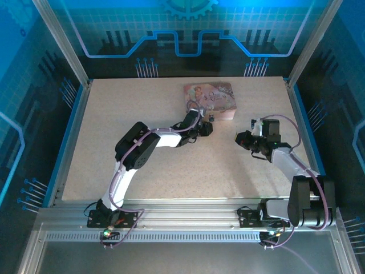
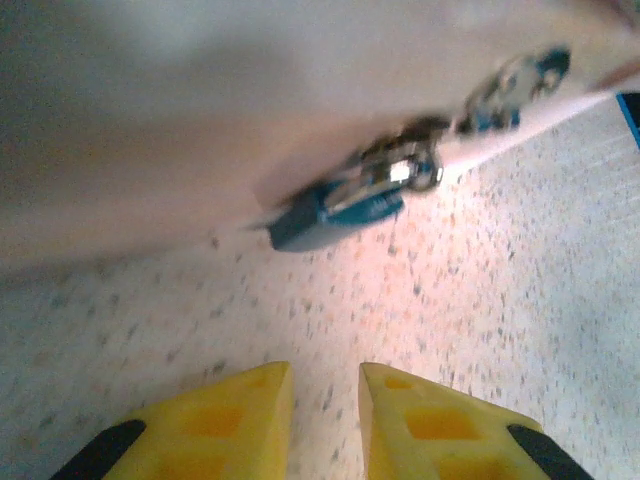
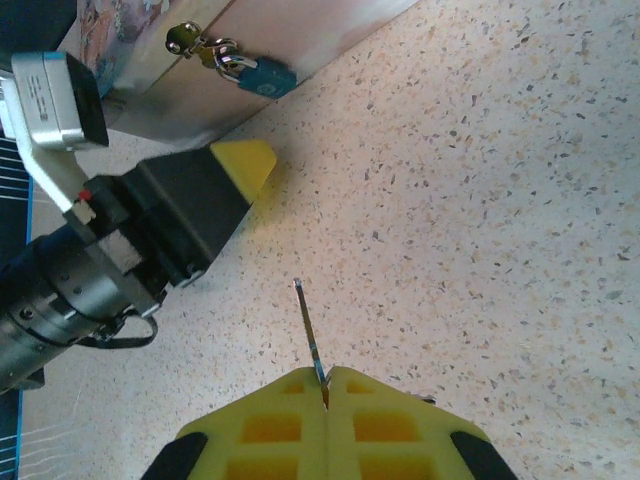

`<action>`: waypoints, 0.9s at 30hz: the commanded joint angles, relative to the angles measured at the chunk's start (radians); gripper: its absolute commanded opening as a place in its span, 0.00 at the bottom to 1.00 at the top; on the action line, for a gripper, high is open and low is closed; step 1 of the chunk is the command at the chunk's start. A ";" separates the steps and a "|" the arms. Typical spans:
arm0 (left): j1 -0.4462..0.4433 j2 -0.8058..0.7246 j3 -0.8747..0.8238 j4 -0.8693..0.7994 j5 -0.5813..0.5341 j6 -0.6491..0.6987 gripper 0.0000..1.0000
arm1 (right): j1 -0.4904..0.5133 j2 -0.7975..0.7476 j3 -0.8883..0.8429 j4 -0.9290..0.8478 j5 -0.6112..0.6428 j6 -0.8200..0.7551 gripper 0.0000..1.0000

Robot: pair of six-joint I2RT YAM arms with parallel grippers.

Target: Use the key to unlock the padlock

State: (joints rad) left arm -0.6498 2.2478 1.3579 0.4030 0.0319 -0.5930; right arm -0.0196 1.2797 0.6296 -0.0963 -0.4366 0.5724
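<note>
Right claw [image 3: 325, 385] holds the key [image 3: 308, 330]; padlock [image 2: 340, 212] hangs on the pink tin [image 1: 210, 97].
Near, the key is pinched tight over the desk [image 3: 480, 200]. Farther, the left claw [image 2: 325, 400], a little apart and empty, faces the blue padlock on the tin's near side.

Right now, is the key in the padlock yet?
Out: the right gripper pinches the key, well apart from the padlock on the tin.

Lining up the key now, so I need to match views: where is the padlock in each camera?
Top external: the padlock is a tiny speck at the pink tin's near edge, above centre.
Left wrist: padlock upper centre, blue, against the tin's wall.
Right wrist: padlock top left, against the tin's wall.
Shared landmark: the pink tin.
</note>
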 commanded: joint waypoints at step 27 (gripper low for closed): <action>-0.144 -0.086 0.211 -0.348 -0.444 0.249 0.60 | 0.001 -0.032 0.041 -0.206 0.048 -0.101 0.00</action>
State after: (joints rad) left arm -0.8055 2.1479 1.5478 0.1478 -0.3355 -0.3359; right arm -0.0071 1.2728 0.6743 -0.2749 -0.3504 0.5003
